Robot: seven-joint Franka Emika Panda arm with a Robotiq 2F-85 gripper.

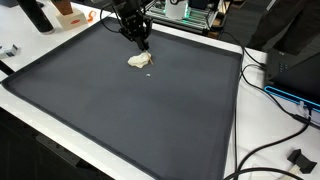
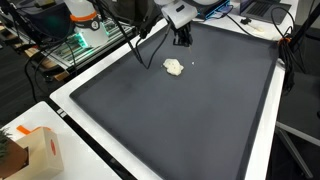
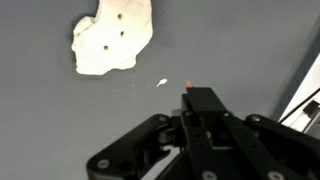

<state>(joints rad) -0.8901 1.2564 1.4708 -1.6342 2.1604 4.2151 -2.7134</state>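
One gripper: It is black and nearly shut. A thin orange stick is between its fingers. It points down at the mat.
One lump: It is small, pale and bumpy, with a few little holes. It lies flat on the mat, just beside the gripper. Nothing holds it.
Lump from the gripper: In the wrist view the lump is up and to the left of the gripper, with bare mat between them. They do not touch. In both exterior views the lump lies lower in the picture than the gripper.
Why the lump lies so: I think it is soft and light, so it just rests flat and does not roll.
Why the gripper is so: It holds a thin stick, so its fingers cannot close all the way. The tip hangs low over the mat. I cannot tell if it touches the mat.
Two specks: A white crumb lies on the mat by the gripper, and an orange dot is the end of the held stick. The dot is at the tip. The crumb is a bit more toward the lump.
Mat: It is dark, flat and wide, right under the gripper.
Box and cables: The box is off the mat, well apart from the gripper, but a cable loops over the mat beside the gripper.
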